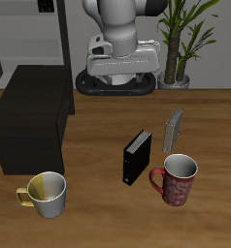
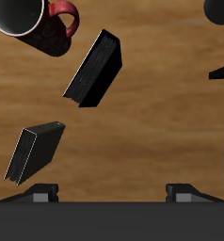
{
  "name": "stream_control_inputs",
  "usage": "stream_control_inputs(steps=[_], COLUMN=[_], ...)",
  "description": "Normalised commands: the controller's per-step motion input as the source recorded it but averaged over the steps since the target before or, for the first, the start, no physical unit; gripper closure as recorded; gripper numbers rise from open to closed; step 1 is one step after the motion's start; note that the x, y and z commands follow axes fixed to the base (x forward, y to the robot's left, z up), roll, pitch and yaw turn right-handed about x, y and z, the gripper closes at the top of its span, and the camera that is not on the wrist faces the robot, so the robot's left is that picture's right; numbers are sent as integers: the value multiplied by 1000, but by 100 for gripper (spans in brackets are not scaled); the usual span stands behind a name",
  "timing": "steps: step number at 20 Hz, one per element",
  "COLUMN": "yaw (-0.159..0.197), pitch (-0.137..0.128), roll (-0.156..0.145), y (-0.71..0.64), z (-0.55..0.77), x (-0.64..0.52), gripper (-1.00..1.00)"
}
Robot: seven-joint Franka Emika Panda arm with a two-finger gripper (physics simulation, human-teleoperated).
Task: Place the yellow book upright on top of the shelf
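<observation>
The yellow book (image 1: 173, 129) is thin with a greyish cover. It stands upright on the table behind the red mug, and it also shows in the wrist view (image 2: 34, 152). The shelf (image 1: 30, 126) is a low black box at the table's side; only its edge (image 2: 223, 72) shows in the wrist view. My gripper (image 2: 114, 194) is open and empty, its fingertips (image 2: 44, 194) wide apart. It hangs high above the back of the table, well away from the book and the shelf. In the exterior view it sits under the white arm (image 1: 115, 60).
A thicker black book (image 1: 137, 157) stands upright beside the yellow one, nearer the table's front edge. A red mug (image 1: 176, 180) stands close to both books. A yellow and white mug (image 1: 48, 193) is in front of the shelf. A potted plant (image 1: 181, 44) is at the back.
</observation>
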Motion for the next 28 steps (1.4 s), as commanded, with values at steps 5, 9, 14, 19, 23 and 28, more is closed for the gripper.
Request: stream_control_inputs(steps=[5, 9, 14, 19, 23, 28], yaw=[-3, -63, -78, -45, -20, -39], pitch=[-8, -23, -50, 6, -40, 0], roll=[-28, -63, -11, -7, 50, 42], y=[4, 46, 320, 335, 543, 455], z=[12, 34, -117, -170, -168, -285], x=[30, 41, -176, -40, -108, -58], gripper=[-100, -100, -100, -100, -100, -100])
